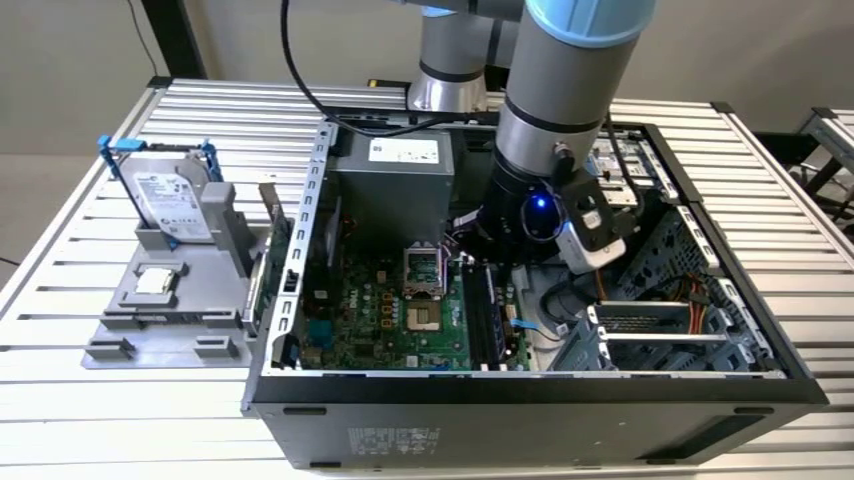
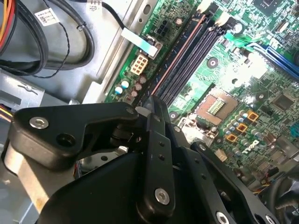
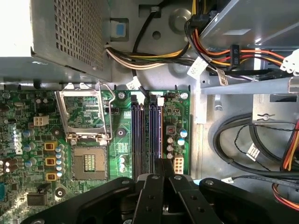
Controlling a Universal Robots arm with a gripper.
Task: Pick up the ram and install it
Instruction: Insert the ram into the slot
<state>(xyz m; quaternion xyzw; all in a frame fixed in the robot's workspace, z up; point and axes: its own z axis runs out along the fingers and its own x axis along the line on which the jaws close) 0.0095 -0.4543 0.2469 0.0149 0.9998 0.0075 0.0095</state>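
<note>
The ram shows edge-on as a thin reddish-edged strip (image 2: 180, 56) standing along the memory slot nearest the motherboard's edge (image 3: 160, 135). One end of it runs in between my fingertips. My gripper (image 2: 150, 100) is shut on that end, low over the bank of long black slots (image 3: 145, 135), and it also shows in the first wrist view (image 3: 163, 162). In the exterior view my gripper (image 1: 491, 250) reaches down inside the open computer case (image 1: 534, 385), above the slots (image 1: 491, 310) just right of the CPU socket (image 1: 422, 268).
A silver hard drive in a blue frame (image 1: 174, 205) stands on a grey fixture (image 1: 160, 300) at the exterior view's left, outside the case. The power supply box (image 1: 394, 180) sits behind the board. Cable bundles (image 3: 261, 149) and a drive cage (image 1: 667, 330) crowd the side past the slots.
</note>
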